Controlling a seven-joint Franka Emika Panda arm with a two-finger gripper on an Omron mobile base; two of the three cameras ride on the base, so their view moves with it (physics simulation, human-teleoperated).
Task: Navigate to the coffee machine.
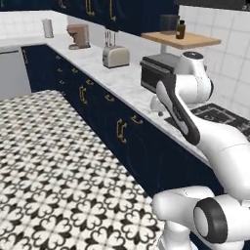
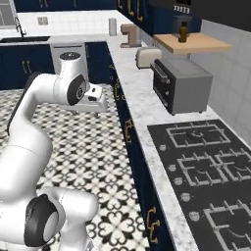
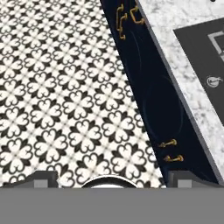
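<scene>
Much of the counter (image 1: 97,66) lies ahead: the coffee machine (image 1: 78,36) stands far along it, beyond the toaster (image 1: 115,56). Drive parallel to the dark cabinets (image 1: 112,127), keeping clear. The hand (image 2: 98,99) is tucked; its fingers (image 3: 43,179) stand apart, holding nothing.

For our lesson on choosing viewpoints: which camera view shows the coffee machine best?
The left base view: the coffee machine shows its brown column and overhanging head side-on, beyond the toaster. In the right base view it appears smaller and farther off at the counter's far end. The hand view looks at floor and cabinet fronts instead.
</scene>
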